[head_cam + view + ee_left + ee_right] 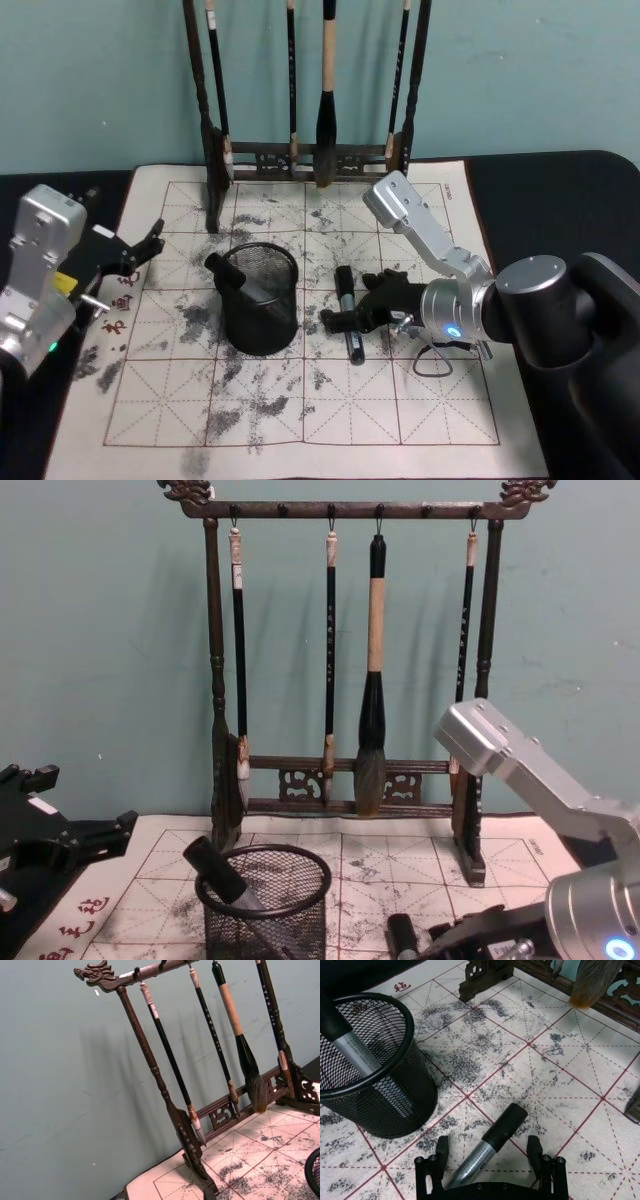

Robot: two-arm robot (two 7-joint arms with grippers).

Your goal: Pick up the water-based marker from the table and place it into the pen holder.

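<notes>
A water-based marker [344, 285] with a black cap and grey barrel lies on the white mat of the table [400, 410], just right of the pen holder [262, 320], a black mesh cup. My right gripper [358, 302] is low over this marker and open. In the right wrist view the marker [490, 1140] lies between the spread fingers [441, 1149] of the gripper [487, 1150], with gaps on both sides. A second, similar marker [355, 1050] leans inside the pen holder [380, 1090]. My left gripper [145, 245] is parked, open, over the mat's left edge.
A tall dark wooden brush rack [300, 155] with several hanging brushes stands at the back of the mat, against the teal wall. The mat's front strip, stained with ink, is bare. Red characters [112, 300] mark its left border.
</notes>
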